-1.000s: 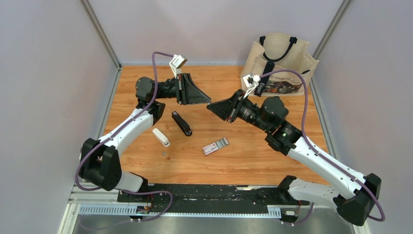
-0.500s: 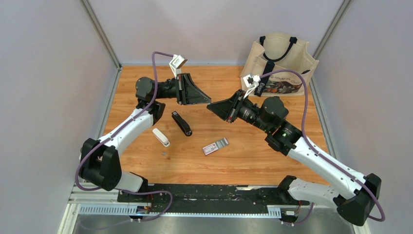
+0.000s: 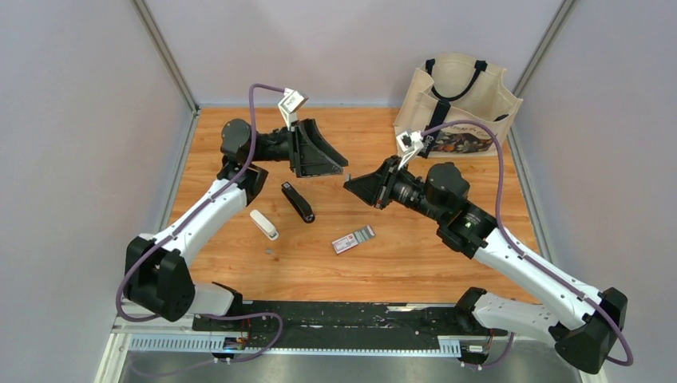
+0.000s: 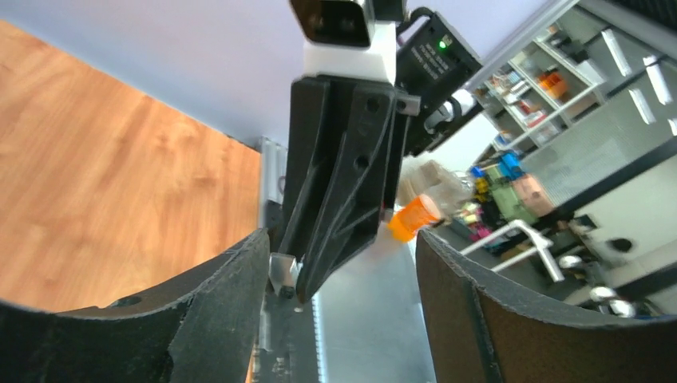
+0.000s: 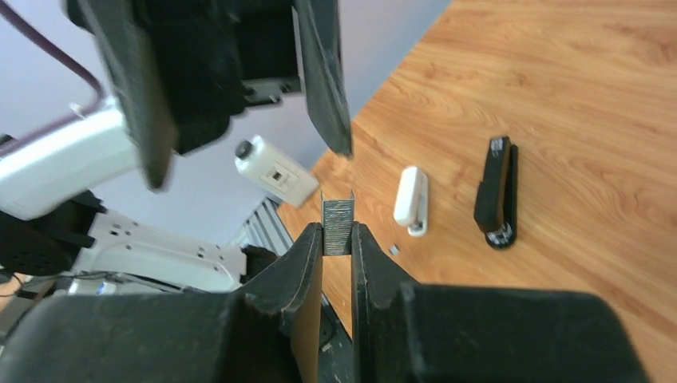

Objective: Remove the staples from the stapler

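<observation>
A short grey strip of staples [image 5: 337, 227] is pinched upright between the tips of my right gripper [image 5: 337, 239], which is shut on it above the table. My left gripper [image 4: 343, 239] stands open just beyond it, jaws wide apart, with the strip [image 4: 281, 270] close to its left finger. From above, the left gripper [image 3: 343, 165] and right gripper [image 3: 348, 185] nearly meet tip to tip over the table's middle. A black stapler [image 3: 298, 201] and a white stapler [image 3: 264, 224] lie flat on the wood below. A tiny loose grey staple piece [image 5: 393, 250] rests near the white one.
A small pink-and-white box [image 3: 353, 238] lies in front of the staplers. A cream tote bag [image 3: 457, 104] stands at the back right corner. Grey walls close in the wooden table [image 3: 399, 263] on both sides and at the back.
My left gripper has opened and let go of the staple strip. The right gripper keeps the strip and has drawn slightly back toward the near side.
</observation>
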